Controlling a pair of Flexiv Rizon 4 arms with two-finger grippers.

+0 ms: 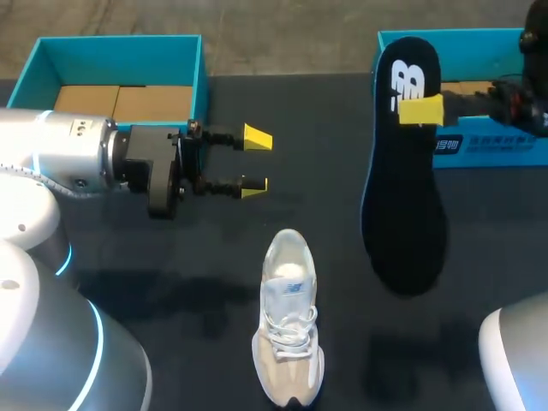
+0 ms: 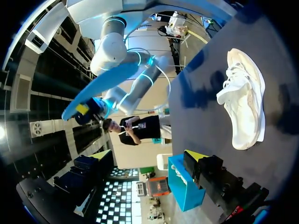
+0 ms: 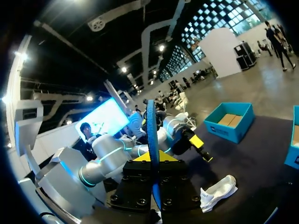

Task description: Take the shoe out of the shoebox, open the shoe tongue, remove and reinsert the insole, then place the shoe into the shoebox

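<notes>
The white laced sports shoe is seen on the dark table at the near middle, outside both boxes, with its toe turned toward the robot. The black foam insole is out of the shoe and is held up in the air, well apart from it, by the right gripper. The jaws are closed on the insole near its far end. Only one yellow tip is visible in the head view; the other is hidden behind the insole. In the right wrist view the insole is seen edge-on between the fingers. In the left wrist view a light blue underside is shown by it.

The left gripper is found above the table, left of the middle. Its jaws are wide apart and nothing is between them. In its own wrist view both yellow fingertips can be made out.

An open teal cardboard box with brown card inside is placed at the far left. A second teal box at the far right is partly covered by the insole and the right gripper, and its inside is hard to see.
</notes>
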